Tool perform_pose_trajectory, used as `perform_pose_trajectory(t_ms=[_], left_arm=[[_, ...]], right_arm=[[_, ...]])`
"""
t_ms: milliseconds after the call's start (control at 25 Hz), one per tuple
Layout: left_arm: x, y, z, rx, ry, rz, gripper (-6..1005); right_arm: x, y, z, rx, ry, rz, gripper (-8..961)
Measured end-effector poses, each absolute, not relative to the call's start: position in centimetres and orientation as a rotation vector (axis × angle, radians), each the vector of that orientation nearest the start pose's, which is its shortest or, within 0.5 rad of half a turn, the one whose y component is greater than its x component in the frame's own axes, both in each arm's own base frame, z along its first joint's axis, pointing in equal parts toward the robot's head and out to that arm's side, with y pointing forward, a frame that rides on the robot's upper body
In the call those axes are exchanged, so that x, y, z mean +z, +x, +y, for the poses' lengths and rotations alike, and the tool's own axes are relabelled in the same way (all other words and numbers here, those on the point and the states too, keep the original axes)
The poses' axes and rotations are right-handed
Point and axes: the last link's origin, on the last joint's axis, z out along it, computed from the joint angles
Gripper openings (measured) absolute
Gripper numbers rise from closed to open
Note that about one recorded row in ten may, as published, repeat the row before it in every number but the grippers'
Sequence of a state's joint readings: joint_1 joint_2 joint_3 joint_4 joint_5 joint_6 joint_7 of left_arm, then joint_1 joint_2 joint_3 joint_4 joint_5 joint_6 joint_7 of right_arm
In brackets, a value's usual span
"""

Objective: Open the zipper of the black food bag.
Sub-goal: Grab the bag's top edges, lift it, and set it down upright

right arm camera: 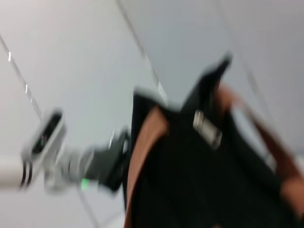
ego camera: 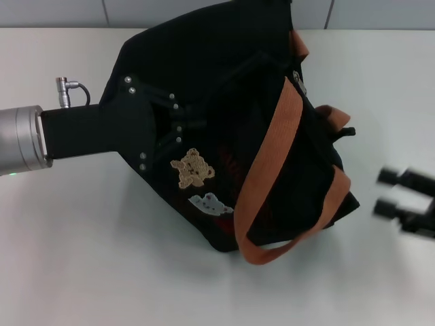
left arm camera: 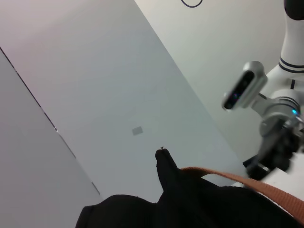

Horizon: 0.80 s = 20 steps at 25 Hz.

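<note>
The black food bag (ego camera: 224,102) lies tilted in the middle of the table, with its bear patch (ego camera: 192,168) and pale patch (ego camera: 210,203) facing me. Orange-brown strap handles (ego camera: 272,163) loop across its right side. A small silver pull tab of the zipper (ego camera: 297,77) shows near the bag's upper right edge, and again in the right wrist view as a shiny tab (right arm camera: 207,128). My left gripper (ego camera: 178,122) reaches in from the left and grips the bag's left face. Off to the right, clear of the bag, my right gripper (ego camera: 386,193) stands open.
The bag sits on a white table (ego camera: 102,258). A grey panelled wall (ego camera: 170,10) runs along the far edge. In the left wrist view the right arm (left arm camera: 275,118) stands beyond the bag's strap (left arm camera: 266,190).
</note>
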<state>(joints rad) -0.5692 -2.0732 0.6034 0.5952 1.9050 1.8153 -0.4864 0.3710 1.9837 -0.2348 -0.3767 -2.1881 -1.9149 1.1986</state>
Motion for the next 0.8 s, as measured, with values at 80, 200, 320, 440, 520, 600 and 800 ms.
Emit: perform_pose_trajectory(t_ms=[80,200,320,440,520,600,800], left_arm=[[1.1,-22.6,31.4,-0.865,-2.537,0.657,73],[1.0,-22.6,31.4,-0.867,-2.544,0.663,73],[0.6,-22.5,31.2,-0.872,-2.560,0.668,73],[0.2,-22.4,31.2,-0.882,-2.562,0.674,73],[0.1,-22.3,31.2,-0.885,-2.562,0.679,73],[0.0,-22.3,31.1,-0.887,-2.564,0.678,73],[-0.2,-22.3,31.1,-0.894,-2.566,0.675,73]], right_arm=[[4.5,31.4,24.3,1.233,-2.474,0.795,748],[4.8,30.9,25.0,1.262,-2.452,0.761,747],[4.5,29.6,26.2,1.290,-2.455,0.652,746],[3.3,27.9,27.2,1.312,-2.471,0.518,744],[2.7,27.1,27.8,1.313,-2.476,0.448,744],[2.1,26.3,28.5,1.309,-2.478,0.396,743],[0.6,25.2,29.6,1.258,-2.506,0.328,741]])
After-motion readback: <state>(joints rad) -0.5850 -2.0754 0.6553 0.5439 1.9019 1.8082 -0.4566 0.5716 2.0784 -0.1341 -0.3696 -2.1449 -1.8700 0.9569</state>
